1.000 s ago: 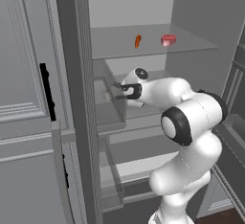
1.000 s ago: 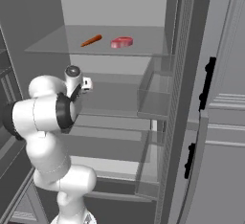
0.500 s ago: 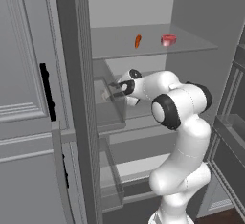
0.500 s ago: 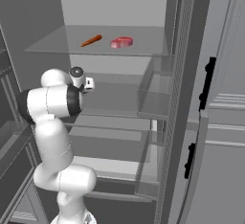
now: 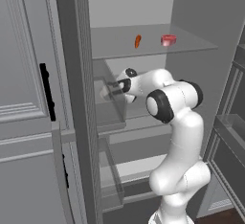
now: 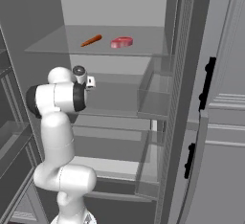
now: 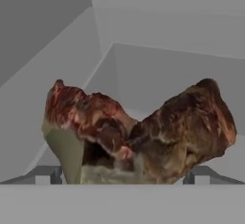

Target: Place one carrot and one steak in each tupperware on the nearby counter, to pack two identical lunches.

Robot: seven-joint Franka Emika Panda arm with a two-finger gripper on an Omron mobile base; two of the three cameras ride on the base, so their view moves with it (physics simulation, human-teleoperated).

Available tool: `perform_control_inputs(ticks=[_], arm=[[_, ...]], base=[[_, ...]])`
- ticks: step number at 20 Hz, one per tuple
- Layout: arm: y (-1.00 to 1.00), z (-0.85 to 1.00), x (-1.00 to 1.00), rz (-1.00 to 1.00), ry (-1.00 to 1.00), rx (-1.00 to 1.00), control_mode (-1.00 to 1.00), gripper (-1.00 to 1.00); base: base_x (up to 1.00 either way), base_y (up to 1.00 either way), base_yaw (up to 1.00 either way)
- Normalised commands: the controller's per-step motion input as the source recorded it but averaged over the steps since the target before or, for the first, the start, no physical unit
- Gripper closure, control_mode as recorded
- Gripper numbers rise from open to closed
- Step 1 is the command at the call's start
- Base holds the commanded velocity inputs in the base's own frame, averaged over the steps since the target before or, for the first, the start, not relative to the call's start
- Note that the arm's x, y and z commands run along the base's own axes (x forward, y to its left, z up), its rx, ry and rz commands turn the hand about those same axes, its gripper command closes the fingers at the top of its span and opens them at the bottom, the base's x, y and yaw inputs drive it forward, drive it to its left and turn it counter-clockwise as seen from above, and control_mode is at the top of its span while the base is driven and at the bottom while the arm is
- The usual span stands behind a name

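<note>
gripper jaws wide, astride brown steak (grip unclear) | carrot on shelf

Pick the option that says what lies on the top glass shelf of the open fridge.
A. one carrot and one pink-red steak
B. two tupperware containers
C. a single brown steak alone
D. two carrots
A: on the top glass shelf a carrot lies beside a pink-red steak, the two apart from each other.

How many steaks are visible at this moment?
2. A pink-red steak lies on the upper shelf, right of the carrot. A dark brown steak sits right before the open gripper in the hand view. Others may be hidden.
</note>
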Motion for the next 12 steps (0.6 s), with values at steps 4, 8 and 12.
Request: perform_control_inputs(ticks=[4,8,12], arm=[[0.14,-0.46,0.00,0.00,0.12,0.00,-1.00,1.00],[0.00,-0.37,-0.32,-0.05,0.05,0.00,-1.00,1.00],[0.00,-0.26,-0.79,-0.08,-0.03,-0.01,-1.00,1.00]], base=[[0.00,0.00,0.00],[0.00,0.00,0.00],[0.00,0.00,0.00]])
